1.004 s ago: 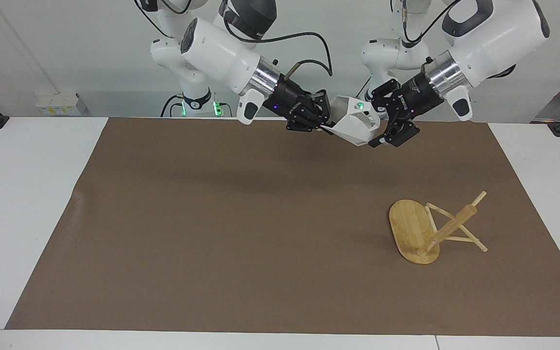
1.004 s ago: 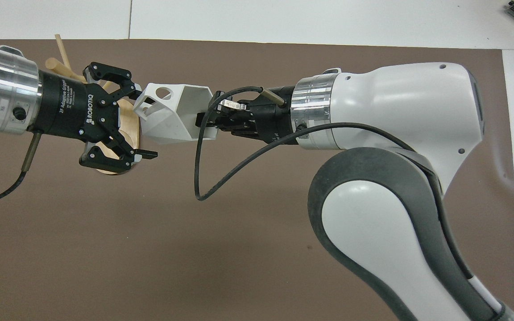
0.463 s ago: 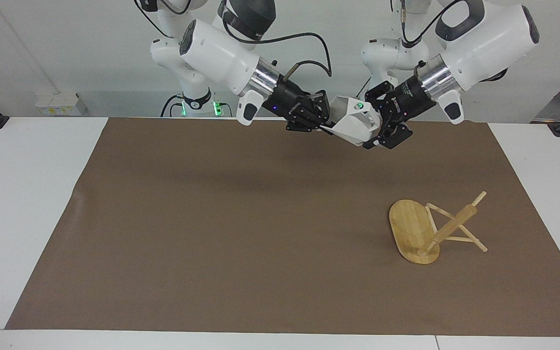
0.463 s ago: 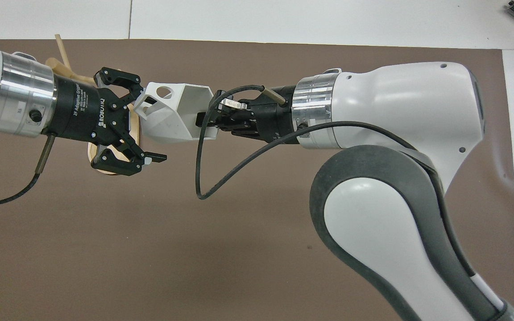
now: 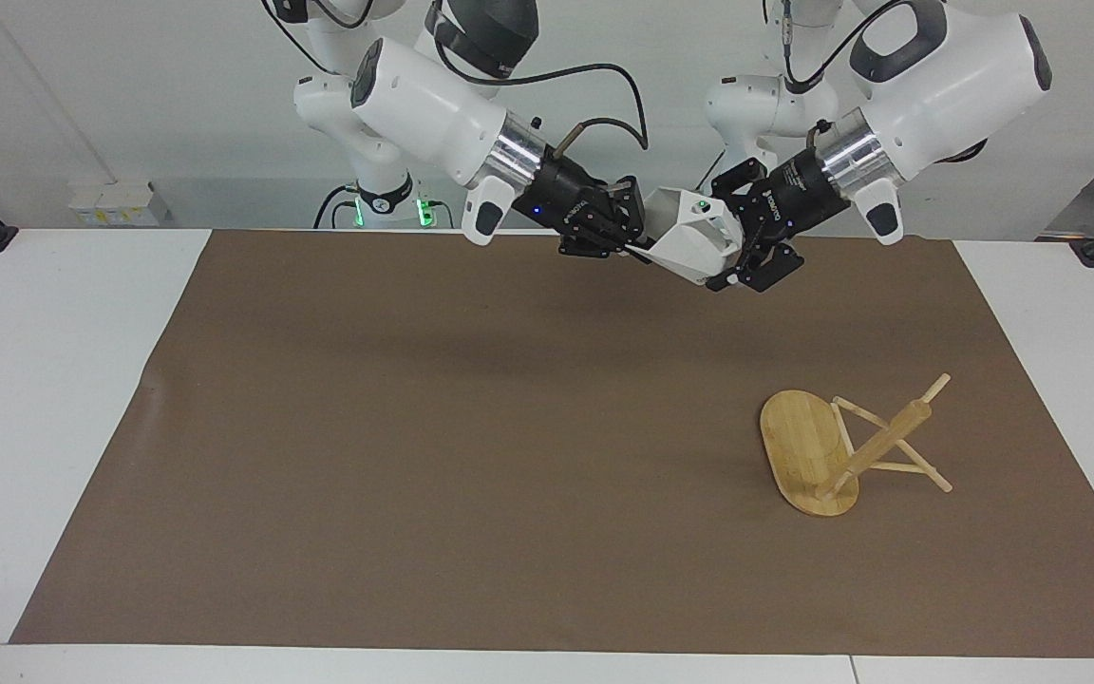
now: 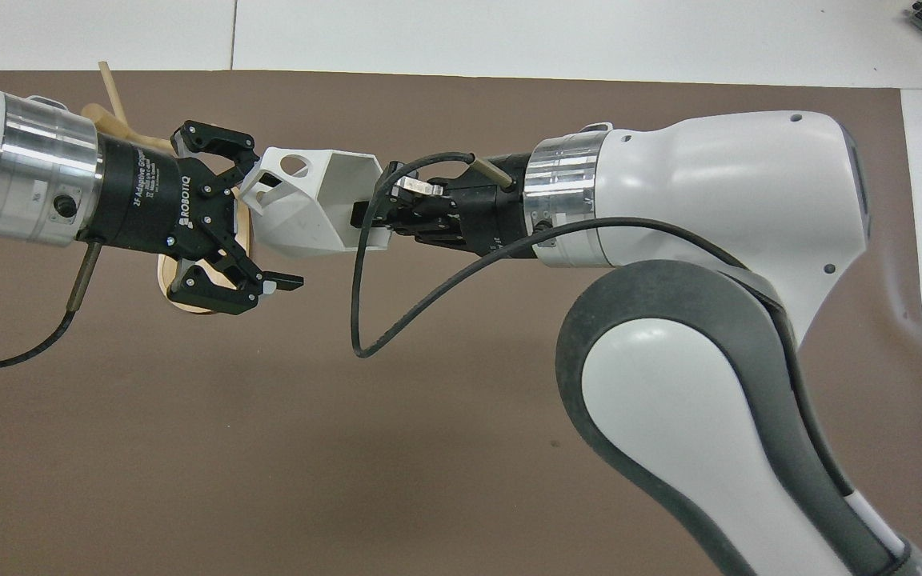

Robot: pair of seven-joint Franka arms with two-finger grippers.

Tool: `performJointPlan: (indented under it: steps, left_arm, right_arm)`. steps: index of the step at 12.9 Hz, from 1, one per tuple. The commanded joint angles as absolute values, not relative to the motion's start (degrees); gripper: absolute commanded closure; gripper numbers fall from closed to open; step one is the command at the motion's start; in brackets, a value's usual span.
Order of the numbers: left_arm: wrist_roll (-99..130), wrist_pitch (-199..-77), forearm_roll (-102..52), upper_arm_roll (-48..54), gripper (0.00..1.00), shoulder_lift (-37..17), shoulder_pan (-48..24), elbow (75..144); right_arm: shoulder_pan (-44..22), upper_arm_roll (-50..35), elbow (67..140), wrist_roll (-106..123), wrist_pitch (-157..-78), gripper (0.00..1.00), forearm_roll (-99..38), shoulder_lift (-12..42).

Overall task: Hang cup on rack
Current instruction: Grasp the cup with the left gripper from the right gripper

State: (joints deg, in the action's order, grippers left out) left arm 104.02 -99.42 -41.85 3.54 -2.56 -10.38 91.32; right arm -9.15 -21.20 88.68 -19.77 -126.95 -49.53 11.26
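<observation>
The white faceted cup (image 5: 694, 245) hangs in the air over the brown mat, well in from the edge nearest the robots. My right gripper (image 5: 637, 249) is shut on its rim wall and holds it on its side, as the overhead view (image 6: 369, 224) also shows. The cup's (image 6: 301, 216) pierced handle points at my left gripper (image 5: 735, 239), which is open with its fingers straddling the handle end (image 6: 265, 220). The bamboo rack (image 5: 822, 456) lies tipped on its side on the mat toward the left arm's end. In the overhead view it (image 6: 243, 232) is mostly hidden under my left gripper.
A brown mat (image 5: 471, 456) covers most of the white table (image 5: 53, 380). A black cable (image 6: 365, 320) loops down from my right wrist.
My left gripper has moved in toward the cup's handle end, still open. The right gripper and the cup have barely shifted. The rack has not moved.
</observation>
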Motion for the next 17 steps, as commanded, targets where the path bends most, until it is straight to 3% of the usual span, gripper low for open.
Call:
performJointPlan:
  steps: [1, 3, 5, 6, 9, 12, 15, 16, 17]
  left_arm:
    - [105.1, -101.5, -43.2, 3.2, 0.12, -1.8, -11.7, 92.5]
    - [105.2, -102.0, -43.2, 3.2, 0.57, -1.8, -12.1, 92.5]
    - [105.2, -102.5, -43.3, 3.3, 0.95, -1.8, -12.1, 92.5]
    - [105.2, -102.5, -43.3, 3.3, 1.00, -1.8, -12.1, 92.5]
    - [106.4, -102.7, -43.3, 3.2, 1.00, -1.8, -12.0, 92.5]
    - [107.0, -102.7, -43.2, 3.1, 1.00, -1.8, -12.0, 92.4]
    - [107.0, -102.7, -42.9, 3.1, 1.00, -1.8, -12.0, 92.5]
    - [107.0, -102.7, -42.7, 3.1, 1.00, -1.7, -12.0, 92.5]
    - [106.9, -102.7, -42.5, 3.0, 1.00, -1.7, -12.0, 92.8]
  right_arm:
    - [-9.0, -21.3, 88.3, -21.3, -127.0, 1.00, -51.4, 11.4]
    - [-8.9, -21.3, 88.3, -21.3, -127.0, 1.00, -51.4, 11.4]
    - [-8.9, -21.3, 88.3, -21.3, -127.0, 1.00, -51.4, 11.4]
    - [-8.9, -21.3, 88.3, -21.3, -127.0, 1.00, -51.4, 11.4]
    - [-9.1, -21.3, 88.5, -20.7, -127.2, 1.00, -51.2, 11.4]
    - [-9.7, -21.3, 90.0, -20.4, -127.6, 0.60, -50.5, 11.1]
    - [-9.8, -21.2, 90.4, -20.6, -127.8, 0.36, -50.4, 10.9]
    - [-9.7, -21.2, 90.6, -20.6, -127.8, 0.22, -50.4, 10.8]
    - [-9.7, -21.2, 90.6, -20.4, -127.8, 0.00, -50.4, 10.8]
